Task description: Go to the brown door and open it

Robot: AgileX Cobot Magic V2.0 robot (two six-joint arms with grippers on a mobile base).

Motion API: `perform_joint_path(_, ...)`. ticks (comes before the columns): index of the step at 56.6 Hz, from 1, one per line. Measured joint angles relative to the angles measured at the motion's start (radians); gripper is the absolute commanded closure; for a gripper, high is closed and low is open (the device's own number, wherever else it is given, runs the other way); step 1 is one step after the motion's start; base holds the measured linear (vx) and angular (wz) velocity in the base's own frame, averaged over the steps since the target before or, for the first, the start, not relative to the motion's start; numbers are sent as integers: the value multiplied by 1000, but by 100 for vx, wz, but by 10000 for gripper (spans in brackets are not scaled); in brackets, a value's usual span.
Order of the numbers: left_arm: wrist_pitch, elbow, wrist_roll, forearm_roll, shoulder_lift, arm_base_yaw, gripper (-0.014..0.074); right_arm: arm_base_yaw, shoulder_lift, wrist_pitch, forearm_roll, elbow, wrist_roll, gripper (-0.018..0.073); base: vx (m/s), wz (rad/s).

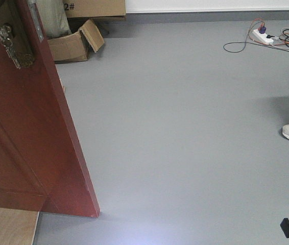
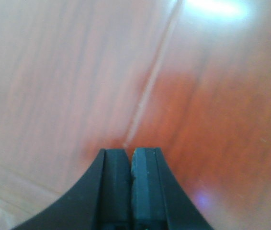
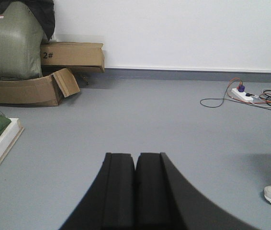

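The tall dark reddish-brown wooden door (image 1: 27, 132) is seen at the left of the front view, standing ajar, its long axis vertical and its free edge with a metal latch plate (image 1: 35, 20) turned toward the open grey floor (image 1: 185, 127). An ornate antique-brass lever handle and backplate (image 1: 9, 43) is set near the top left corner. In the left wrist view, the left hand (image 2: 130, 163) is pointed straight at the door's glossy panel, seemingly very close, with its pads pressed together on nothing. The right hand (image 3: 135, 165), likewise closed and empty, is aimed away across the floor, so the left arm is judged nearer. "2#" can be read on a brown cardboard box (image 3: 73, 55); the writing on the green sack (image 3: 11, 45) is too small to read.
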Motion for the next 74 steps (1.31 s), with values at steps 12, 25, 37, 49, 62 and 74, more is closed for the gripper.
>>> perform_joint_path(12,0,0,0,0,-1,0,603,0,0,0,0,0,0,559,5,2)
perform_joint_path(25,0,0,0,0,-1,0,603,0,0,0,0,0,0,559,4,2)
perform_joint_path(37,0,0,0,0,-1,0,603,0,0,0,0,0,0,559,4,1)
perform_joint_path(49,0,0,0,0,-1,0,603,0,0,0,0,0,0,559,4,1)
perform_joint_path(62,1,0,0,0,0,0,603,0,0,0,0,0,0,559,2,2)
perform_joint_path(74,1,0,0,0,0,0,603,0,0,0,0,0,0,559,0,0)
